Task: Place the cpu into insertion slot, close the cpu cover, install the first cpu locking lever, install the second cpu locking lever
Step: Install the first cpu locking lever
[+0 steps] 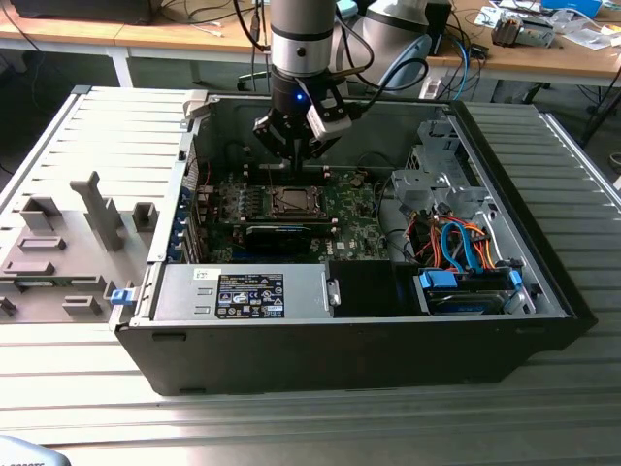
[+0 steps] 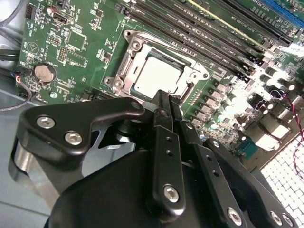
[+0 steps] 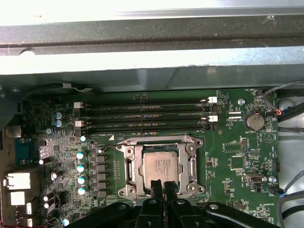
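In the exterior view, the gripper (image 1: 294,146) is seen hanging inside an open computer case (image 1: 543,282), just above the green motherboard (image 1: 340,209). The socket area is small there, and little can be made out beyond a dark square with a metal rim. The lower body of the gripper is cut off by the frame edge in both wrist views, and its black linkage hides the nearest edge of the socket.

In the first wrist view, the cpu (image 3: 160,165) is seen lying flat in the insertion slot (image 3: 129,167), its matte silvery-grey top squarely framed. The fingertips (image 3: 156,186) are drawn together with almost no gap, something thin seems to be held between them, and they sit at the six o'clock edge of the chip; whether that edge is touched cannot be told. The cpu cover (image 3: 192,164) appears as a thin, shiny metal frame around the chip, but whether it is fully down is hard to judge. The locking levers cannot be made out with certainty.

Long black memory slots (image 3: 142,116) run at twelve o'clock from the socket, a round silver coin battery (image 3: 254,120) lies at about two o'clock, and a column of small cylindrical capacitors (image 3: 81,166) stands at nine o'clock.
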`<move>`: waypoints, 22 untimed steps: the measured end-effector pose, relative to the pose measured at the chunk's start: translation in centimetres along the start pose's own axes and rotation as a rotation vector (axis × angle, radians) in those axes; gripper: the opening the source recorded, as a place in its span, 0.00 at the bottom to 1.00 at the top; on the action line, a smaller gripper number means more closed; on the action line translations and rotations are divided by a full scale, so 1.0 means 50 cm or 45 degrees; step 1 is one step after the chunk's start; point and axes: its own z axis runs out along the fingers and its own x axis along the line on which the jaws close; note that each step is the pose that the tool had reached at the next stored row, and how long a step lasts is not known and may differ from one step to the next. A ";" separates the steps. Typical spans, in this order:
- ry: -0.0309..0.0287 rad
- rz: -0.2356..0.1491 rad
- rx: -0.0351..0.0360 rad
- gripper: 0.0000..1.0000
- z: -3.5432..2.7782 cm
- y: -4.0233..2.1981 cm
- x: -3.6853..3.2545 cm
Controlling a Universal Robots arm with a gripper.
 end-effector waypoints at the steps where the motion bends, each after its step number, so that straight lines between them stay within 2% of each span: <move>1: 0.0000 0.000 0.0001 0.16 0.000 0.000 0.000; 8: 0.0000 0.000 0.0002 0.16 0.000 0.000 0.001; 22: 0.0000 0.000 0.0002 0.16 0.000 -0.001 0.016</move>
